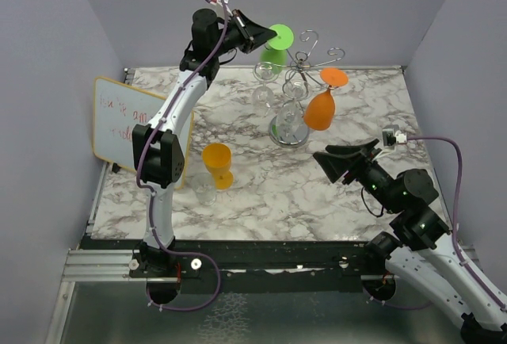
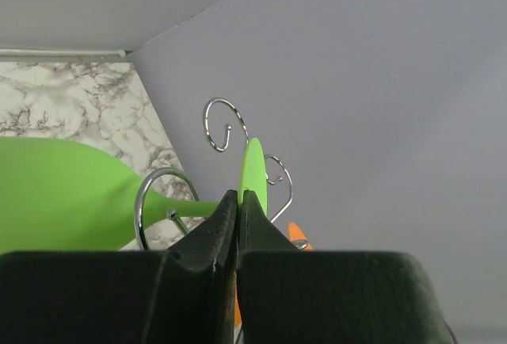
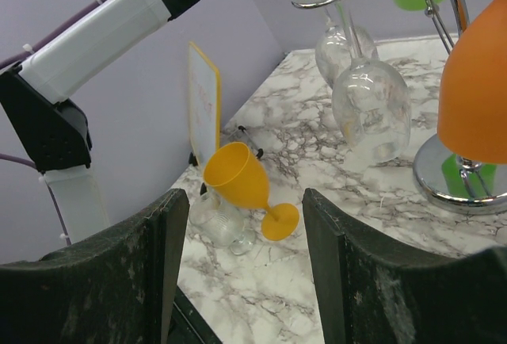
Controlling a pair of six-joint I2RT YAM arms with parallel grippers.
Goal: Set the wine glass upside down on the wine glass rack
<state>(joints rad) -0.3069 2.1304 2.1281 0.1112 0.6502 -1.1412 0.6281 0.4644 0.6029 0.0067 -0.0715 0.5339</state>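
Top view: the left gripper pinches the foot of the green wine glass at the wine glass rack top. The glass is inverted, its stem roughly vertical and its bowl partly hidden.

Left wrist view: fingers are pressed on the foot's edge — the bowl is cut off at left.

Right wrist view: the right gripper is spread and empty — a green sliver shows at the top.

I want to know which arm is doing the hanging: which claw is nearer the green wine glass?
Left. The left claw is shut on the foot of the green wine glass, up at the wine glass rack. The right claw hangs open, also high, off the rack's near right side.
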